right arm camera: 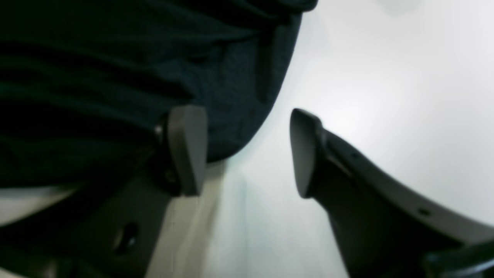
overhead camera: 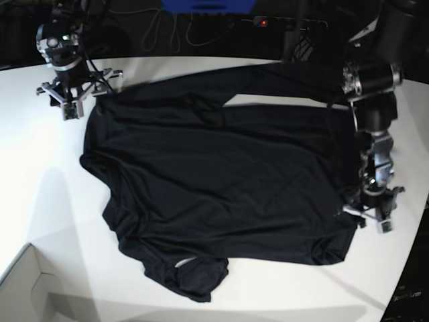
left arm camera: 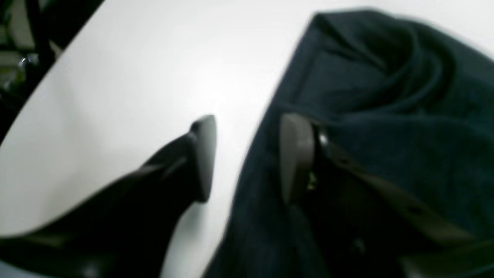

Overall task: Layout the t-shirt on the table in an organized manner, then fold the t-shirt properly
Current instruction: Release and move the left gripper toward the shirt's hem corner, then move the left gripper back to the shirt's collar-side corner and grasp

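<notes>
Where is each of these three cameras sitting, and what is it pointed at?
Left wrist: on the left arm, looking past its open left hand at the t-shirt edge.
Right wrist: on the right arm, past its open right hand at cloth and table.
Base: overhead, both arms showing.
All share shirt and table.

We see glare blooming on the white tabletop (left arm camera: 146, 88); both wrist views are soft and blurred, the base view sharper, with faint shadows.
</notes>
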You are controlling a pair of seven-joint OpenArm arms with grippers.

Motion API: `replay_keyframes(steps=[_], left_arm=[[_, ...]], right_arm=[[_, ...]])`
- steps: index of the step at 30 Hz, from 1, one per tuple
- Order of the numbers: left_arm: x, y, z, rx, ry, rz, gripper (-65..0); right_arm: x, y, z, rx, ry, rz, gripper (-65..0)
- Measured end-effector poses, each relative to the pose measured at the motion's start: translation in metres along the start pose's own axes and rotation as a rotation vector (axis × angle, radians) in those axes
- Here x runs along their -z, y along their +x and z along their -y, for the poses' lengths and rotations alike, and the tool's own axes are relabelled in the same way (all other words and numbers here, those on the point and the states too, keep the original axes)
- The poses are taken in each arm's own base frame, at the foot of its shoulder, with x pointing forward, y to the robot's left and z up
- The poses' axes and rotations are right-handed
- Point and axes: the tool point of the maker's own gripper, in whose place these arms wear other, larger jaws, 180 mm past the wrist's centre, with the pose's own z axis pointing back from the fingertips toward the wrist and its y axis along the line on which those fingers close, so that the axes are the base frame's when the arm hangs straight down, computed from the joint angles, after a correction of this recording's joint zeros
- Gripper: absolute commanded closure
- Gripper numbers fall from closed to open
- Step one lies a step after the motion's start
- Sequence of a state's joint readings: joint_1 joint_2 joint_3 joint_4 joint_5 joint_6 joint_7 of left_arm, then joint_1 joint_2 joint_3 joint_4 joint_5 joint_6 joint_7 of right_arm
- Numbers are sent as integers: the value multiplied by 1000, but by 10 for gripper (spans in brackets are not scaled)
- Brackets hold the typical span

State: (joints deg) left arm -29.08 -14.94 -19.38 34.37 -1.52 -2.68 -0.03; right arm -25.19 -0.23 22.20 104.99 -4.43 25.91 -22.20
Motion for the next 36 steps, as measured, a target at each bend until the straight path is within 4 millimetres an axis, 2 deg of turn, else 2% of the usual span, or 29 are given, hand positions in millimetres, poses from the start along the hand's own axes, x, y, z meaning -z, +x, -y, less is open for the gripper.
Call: replay_keyframes(steps=[4,8,12,18,21,25,31,36], left_arm=[[-28,1,-24,-69,27,-34,-275],[-73,0,-39,-127,18,-43,-275],[-128,-20,-51,-159,-1,-111,-275],[-214,-54,-90,-213,121,-152,-276],[-243,-73,-90,-223,135,-189,-276],[-268,-111,-94,-215,155,-294,-276],[-283,-161,-106,-229,185,-425,-277],[-280,-165,-82,-177,24,-431,-276]], right_arm=[[-3,-8,-2,6,1,-20,-391],[-9,-18,-10,18,19,-39,-392],[-11,-22,-10,24,15,-45,-391],[-15,-30,-14,31,21,-65,-389],[-16,-33,-18,41,28,-71,-389],[-16,-33,-18,41,28,-71,-389],[-17,-36,-19,42,29,-78,-390],[-21,-43,-20,40,31,-97,-390]])
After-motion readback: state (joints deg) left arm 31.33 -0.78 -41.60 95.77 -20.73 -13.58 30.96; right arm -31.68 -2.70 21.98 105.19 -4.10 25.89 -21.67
